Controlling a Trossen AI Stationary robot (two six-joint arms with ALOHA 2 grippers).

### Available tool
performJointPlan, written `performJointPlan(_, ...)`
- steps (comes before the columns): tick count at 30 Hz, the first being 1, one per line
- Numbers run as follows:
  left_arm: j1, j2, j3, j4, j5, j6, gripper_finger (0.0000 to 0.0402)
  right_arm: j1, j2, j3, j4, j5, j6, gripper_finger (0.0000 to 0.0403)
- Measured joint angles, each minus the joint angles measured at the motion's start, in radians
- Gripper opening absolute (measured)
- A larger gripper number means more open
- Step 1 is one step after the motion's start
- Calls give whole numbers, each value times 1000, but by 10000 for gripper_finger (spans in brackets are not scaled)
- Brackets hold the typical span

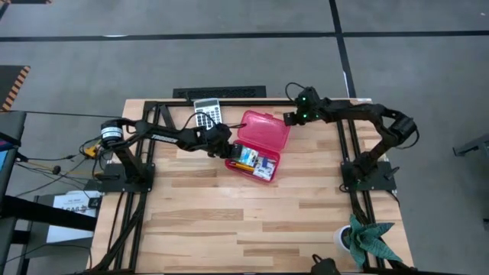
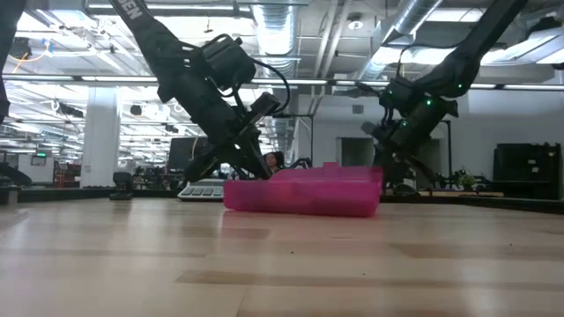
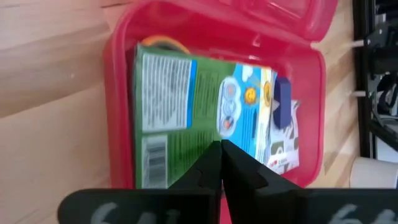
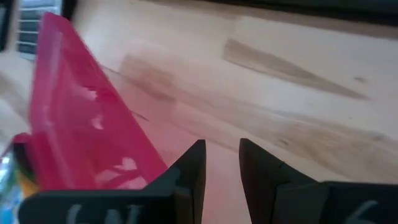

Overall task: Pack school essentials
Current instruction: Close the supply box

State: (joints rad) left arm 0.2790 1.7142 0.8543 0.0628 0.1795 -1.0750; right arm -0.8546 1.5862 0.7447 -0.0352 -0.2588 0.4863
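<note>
One red case (image 1: 258, 145) lay open on the surface (image 1: 260, 221), a calculator (image 1: 207, 116) behind. The carton (image 3: 186, 118) sat inside, beneath the left gripper (image 3: 221, 163), pressed together. The right gripper (image 4: 222, 163) stood slightly spread, empty, by the lid.

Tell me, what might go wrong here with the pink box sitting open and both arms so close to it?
The left gripper, shut, hangs just above the green-blue carton in the red case; pushing down could crush the carton or slide the case. The right gripper, fingers slightly apart, sits beside the raised lid; a nudge might tip it shut onto the left gripper. The calculator lies close behind the left arm and could get bumped.
</note>
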Motion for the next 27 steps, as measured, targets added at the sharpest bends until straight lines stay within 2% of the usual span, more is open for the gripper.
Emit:
performJointPlan(13,0,2,0,0,-34,-10,0,106,-169,0,-19,-8,-26,102)
performJointPlan(27,1,-2,0,10,-32,-8,0,327,-305,1,-62,-8,-61,102)
